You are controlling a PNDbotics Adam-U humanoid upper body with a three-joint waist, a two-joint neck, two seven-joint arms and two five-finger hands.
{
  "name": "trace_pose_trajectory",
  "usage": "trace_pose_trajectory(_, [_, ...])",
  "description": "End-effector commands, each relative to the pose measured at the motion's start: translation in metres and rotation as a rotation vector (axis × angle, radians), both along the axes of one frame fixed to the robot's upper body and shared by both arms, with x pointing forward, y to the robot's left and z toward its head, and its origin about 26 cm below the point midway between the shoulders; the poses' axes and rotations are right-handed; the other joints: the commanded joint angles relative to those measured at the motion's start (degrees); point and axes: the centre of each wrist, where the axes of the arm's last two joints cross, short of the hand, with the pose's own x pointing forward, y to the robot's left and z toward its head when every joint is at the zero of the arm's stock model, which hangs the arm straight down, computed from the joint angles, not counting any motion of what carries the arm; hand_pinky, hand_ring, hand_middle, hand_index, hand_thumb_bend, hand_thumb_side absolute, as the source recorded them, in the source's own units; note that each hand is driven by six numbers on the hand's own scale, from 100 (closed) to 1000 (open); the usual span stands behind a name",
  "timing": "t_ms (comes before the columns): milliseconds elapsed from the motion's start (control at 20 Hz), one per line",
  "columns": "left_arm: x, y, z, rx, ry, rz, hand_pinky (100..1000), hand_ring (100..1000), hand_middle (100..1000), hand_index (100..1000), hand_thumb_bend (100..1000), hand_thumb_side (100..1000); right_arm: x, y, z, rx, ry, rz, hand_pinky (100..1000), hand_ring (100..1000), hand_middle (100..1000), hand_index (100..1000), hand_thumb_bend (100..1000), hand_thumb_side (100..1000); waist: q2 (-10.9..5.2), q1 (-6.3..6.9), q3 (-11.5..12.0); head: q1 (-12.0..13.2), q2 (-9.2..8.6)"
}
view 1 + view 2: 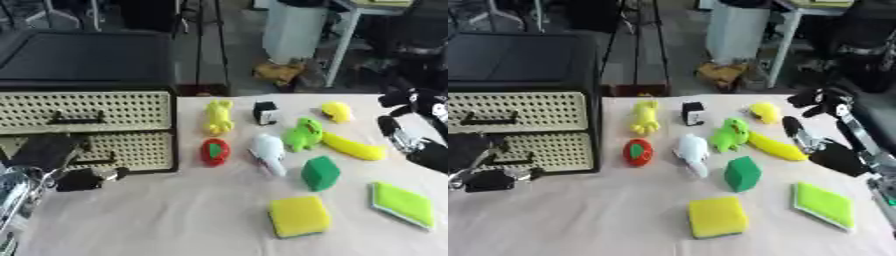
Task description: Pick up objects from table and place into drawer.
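Note:
Several toys lie on the cloth-covered table [175, 220]: a yellow figure [218, 116], a black-and-white cube [265, 112], a small yellow toy [337, 111], a green frog [303, 134], a banana [353, 147], a red fruit [215, 151], a white toy [269, 152] and a green block [320, 173]. The cream perforated drawer unit [131, 112] stands at the left, both fronts looking flush. My left hand [48, 151] hovers in front of the lower drawer's black handle [98, 160]. My right hand [833, 155] hangs open just right of the banana, holding nothing.
A yellow sponge [298, 215] and a green-yellow pad [402, 204] lie near the front right. The black top of the drawer unit is bare. Behind the table are a white bin [293, 27] and table legs.

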Motion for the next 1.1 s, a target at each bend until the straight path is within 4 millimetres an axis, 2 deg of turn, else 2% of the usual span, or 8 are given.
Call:
trace_pose_trajectory(50, [0.004,-0.002,0.005,-0.006,0.006,-0.011,100,100,100,747,745,1000,0.000,-0.004,0.009,-0.010,-0.021,-0.002,675,758,722,785,271,676,-0.51,0.11,-0.1,-0.2,0.25])
trace_pose_trajectory(100, [0.004,-0.002,0.004,-0.007,0.014,-0.011,100,100,100,747,745,1000,0.000,-0.004,0.009,-0.010,-0.020,-0.002,675,758,722,785,271,676,-0.50,0.11,-0.1,-0.2,0.27])
trace_pose_trajectory(300, [0.004,-0.003,-0.001,-0.002,0.034,-0.017,100,100,100,609,746,1000,0.000,-0.004,0.008,-0.010,-0.019,-0.003,676,758,722,785,267,678,-0.49,0.11,-0.2,-0.3,0.34])
trace_pose_trajectory(450, [0.001,-0.004,-0.002,0.001,0.039,-0.028,100,100,100,551,743,1000,0.000,-0.004,0.008,-0.010,-0.019,-0.004,676,758,722,785,268,676,-0.48,0.15,-0.2,-0.4,0.33])
trace_pose_trajectory(1100, [-0.036,-0.014,0.008,-0.079,0.068,-0.131,100,100,100,556,753,1000,0.000,-0.007,0.007,-0.019,-0.012,-0.009,676,759,722,785,264,675,-1.06,0.79,0.4,-1.0,0.65])
